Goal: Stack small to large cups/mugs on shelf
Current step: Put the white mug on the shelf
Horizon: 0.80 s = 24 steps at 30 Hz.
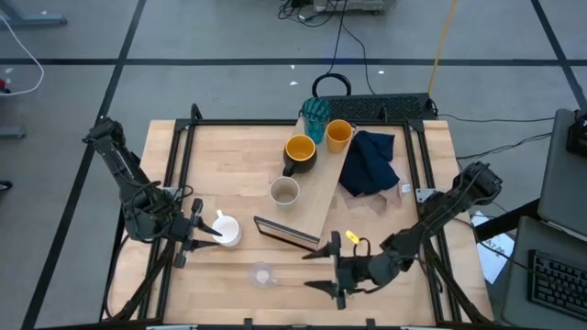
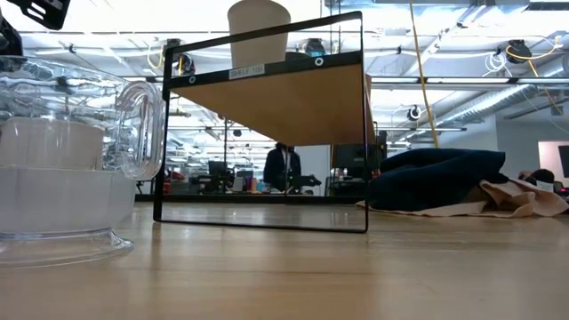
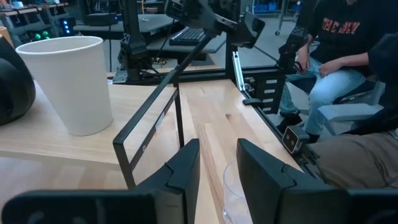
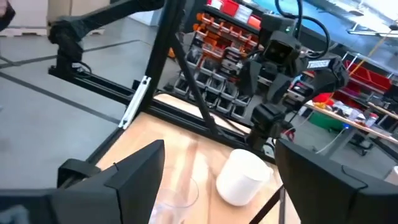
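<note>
Right gripper (image 1: 323,272), jaws apart, is lining up on the small clear glass (image 1: 262,274) at lower centre; left gripper (image 1: 194,231), apart, is well above the white mug (image 1: 226,229) — clear of it.

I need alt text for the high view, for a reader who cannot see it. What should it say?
Seen from above, a wooden table holds a tilted light-wood shelf beside several cups. The left end effector is above a white mug; the open right end effector faces a small clear glass.

left pincer (image 1: 204,230) partly open, right pincer (image 1: 323,271) open — low
</note>
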Motion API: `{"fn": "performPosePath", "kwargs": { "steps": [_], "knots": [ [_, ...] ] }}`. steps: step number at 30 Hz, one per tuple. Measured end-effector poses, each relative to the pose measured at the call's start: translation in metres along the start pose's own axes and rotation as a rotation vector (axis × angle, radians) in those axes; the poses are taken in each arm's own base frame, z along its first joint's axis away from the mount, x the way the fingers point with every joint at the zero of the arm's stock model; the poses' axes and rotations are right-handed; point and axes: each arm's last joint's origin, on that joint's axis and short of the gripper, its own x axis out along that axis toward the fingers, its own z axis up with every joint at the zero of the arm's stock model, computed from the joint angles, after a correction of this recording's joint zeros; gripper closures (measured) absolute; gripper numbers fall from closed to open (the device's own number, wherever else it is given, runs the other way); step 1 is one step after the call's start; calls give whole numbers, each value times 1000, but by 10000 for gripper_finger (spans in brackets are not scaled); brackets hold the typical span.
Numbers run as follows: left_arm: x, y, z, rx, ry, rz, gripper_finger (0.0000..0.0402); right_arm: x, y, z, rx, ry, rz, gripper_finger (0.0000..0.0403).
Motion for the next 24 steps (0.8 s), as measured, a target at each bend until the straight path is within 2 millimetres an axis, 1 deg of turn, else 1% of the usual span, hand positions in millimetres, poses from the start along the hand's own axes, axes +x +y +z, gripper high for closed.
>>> {"fn": "performPosePath", "kwargs": {
  "steps": [5,8,10,13,16,20,24],
  "knots": [
    [0,0,0,0,4,-6,293,3,-5,-1,-2,3,-12,116],
    [0,0,-1,39,12,-4,293,2,-6,1,-47,0,-13,121],
    [1,2,-4,71,29,26,293,1,-6,1,-55,-3,-14,123],
    [2,8,-11,65,84,102,293,-1,-8,4,-54,-3,-13,124],
    [4,16,-20,20,164,166,293,-4,-11,8,-61,-8,-14,124],
    [6,27,-27,-62,270,199,293,-12,-16,16,-72,-8,-7,124],
    [7,35,-16,-178,420,214,293,-24,-22,23,-99,36,-59,124]
  ]
}}
